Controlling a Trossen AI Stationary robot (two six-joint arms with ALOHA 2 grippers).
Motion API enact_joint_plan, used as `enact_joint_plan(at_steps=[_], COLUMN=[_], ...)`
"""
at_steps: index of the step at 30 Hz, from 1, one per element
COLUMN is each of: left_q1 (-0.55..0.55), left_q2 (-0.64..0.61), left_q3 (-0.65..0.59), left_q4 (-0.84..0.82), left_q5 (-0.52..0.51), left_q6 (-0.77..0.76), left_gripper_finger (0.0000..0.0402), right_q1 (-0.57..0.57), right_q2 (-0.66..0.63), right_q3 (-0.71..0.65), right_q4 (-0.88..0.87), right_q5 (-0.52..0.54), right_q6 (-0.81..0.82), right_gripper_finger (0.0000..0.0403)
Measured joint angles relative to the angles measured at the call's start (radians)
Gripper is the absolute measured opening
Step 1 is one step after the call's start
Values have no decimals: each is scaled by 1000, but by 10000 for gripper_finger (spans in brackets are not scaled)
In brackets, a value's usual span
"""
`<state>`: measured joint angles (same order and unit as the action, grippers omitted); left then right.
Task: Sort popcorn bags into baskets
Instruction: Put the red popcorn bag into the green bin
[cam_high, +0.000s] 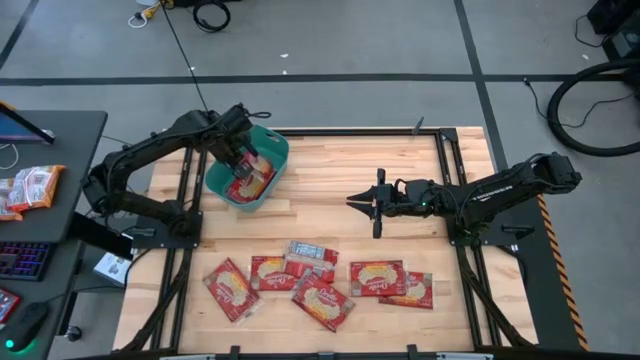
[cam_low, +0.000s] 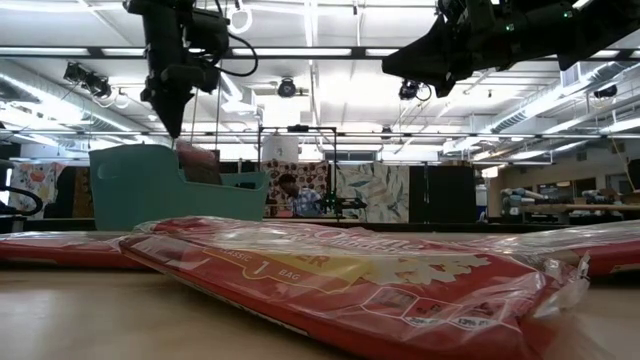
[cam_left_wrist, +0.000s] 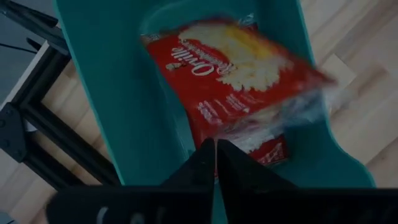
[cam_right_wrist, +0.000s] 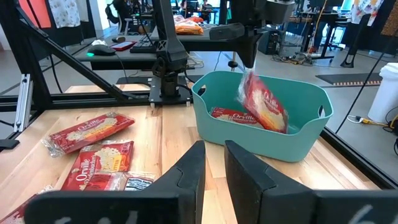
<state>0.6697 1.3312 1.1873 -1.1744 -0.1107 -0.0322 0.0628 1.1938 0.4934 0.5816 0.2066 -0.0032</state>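
Observation:
A teal tub (cam_high: 225, 180) stands at the table's far left, also seen in the right wrist view (cam_right_wrist: 261, 140). My left gripper (cam_high: 243, 160) hovers over it, shut on a red popcorn bag (cam_right_wrist: 264, 102) that hangs into the tub. A second bag (cam_right_wrist: 229, 115) lies flat on the tub's floor. Several more red bags (cam_high: 322, 285) lie flat along the table's near edge, one of them a paler white-red packet (cam_high: 312, 250). My right gripper (cam_high: 352, 200) waits above mid-table, pointing at the tub, with its fingers (cam_right_wrist: 186, 171) slightly apart and nothing between them. My left gripper pinches the bag's clear upper edge (cam_left_wrist: 231, 138) between its two fingers, coming from above and pointing down. The bag hangs tilted below the fingers, inside the tub. I cannot tell whether its lower end (cam_right_wrist: 277, 124) rests on the tub floor or on the other bag.
Black frame rails (cam_high: 445, 180) border the wooden table on its left and right. A side desk (cam_high: 50, 200) on the left carries more packets and a keyboard. In the low view a bag (cam_low: 350, 280) lies close in front. A person (cam_low: 292, 192) sits far behind.

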Motion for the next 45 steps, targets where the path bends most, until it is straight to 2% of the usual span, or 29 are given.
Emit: enact_joint_plan(at_steps=[10, 12, 19, 23, 28, 36, 45], left_q1=[-34, -55, -206, -321, -453, -577, -700], left_q2=[0, 0, 0, 18, 75, 221, 350], left_q3=[0, 0, 0, 0, 0, 0, 0], left_q4=[0, 18, 170, 201, 226, 236, 244], left_q5=[1, 30, 175, 185, 177, 142, 140], left_q6=[5, 35, 198, 306, 281, 214, 386], left_gripper_finger=[65, 68, 63, 62, 62, 77, 93], right_q1=[0, 0, 0, 0, 0, 0, 0], right_q2=[0, 0, 0, 0, 0, 0, 0], right_q3=[0, 0, 0, 0, 0, 0, 0], right_q4=[0, 0, 0, 0, -6, 0, 1], right_q5=[0, 0, 0, 0, 0, 0, 0], right_q6=[0, 0, 0, 0, 1, 2, 1], right_gripper_finger=[66, 66, 66, 66, 66, 66, 66])
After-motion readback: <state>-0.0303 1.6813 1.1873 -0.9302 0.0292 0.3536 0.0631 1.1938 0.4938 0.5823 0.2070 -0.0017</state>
